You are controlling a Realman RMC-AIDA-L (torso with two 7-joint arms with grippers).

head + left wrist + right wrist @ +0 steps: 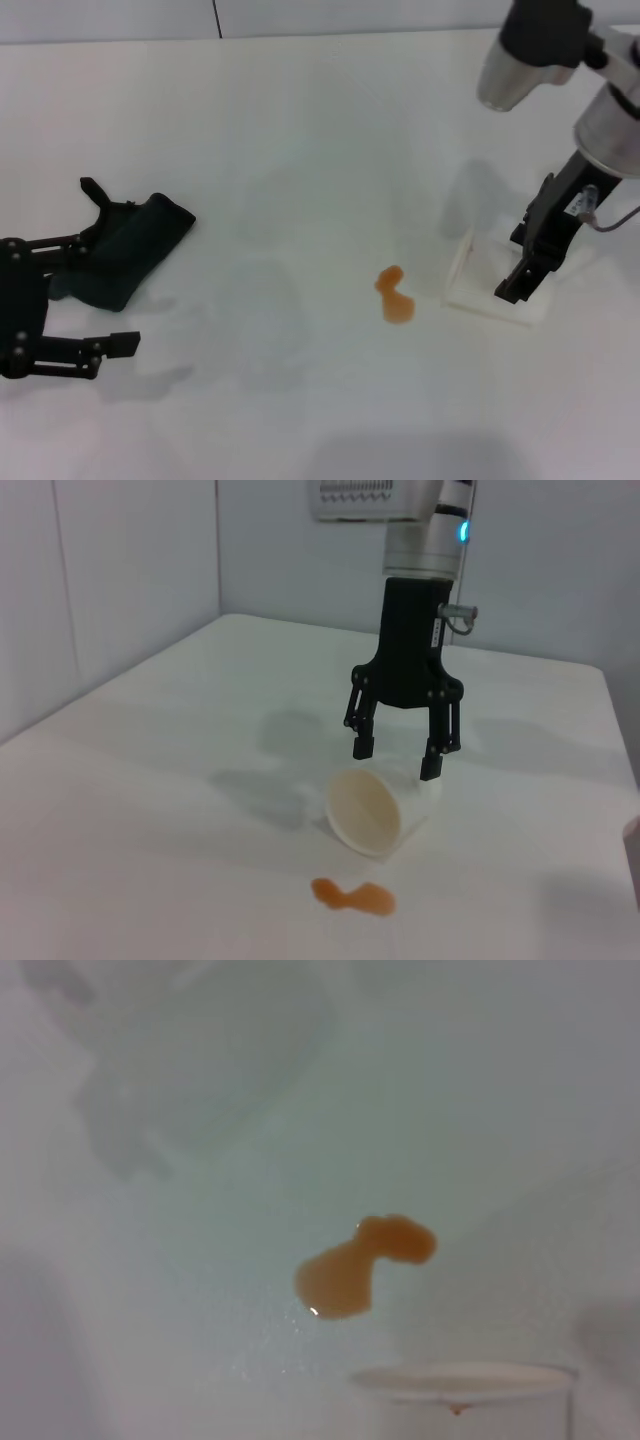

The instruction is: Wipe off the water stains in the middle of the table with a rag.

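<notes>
Near the left edge: your left gripper point(105, 275) is spread open above the rag point(125, 250).
Middle of the table point(300, 130): an orange-brown stain point(394, 296).
Right side: your right gripper point(535, 262) hangs open over a tipped cup point(372, 809).

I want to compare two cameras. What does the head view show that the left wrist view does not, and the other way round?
Only the head view shows the rag and the left gripper, open above it. Only the left wrist view shows the cup's pale inside, its mouth facing the camera. Both show the stain on the table, the cup lying on its side, and the right gripper open above the cup.
</notes>
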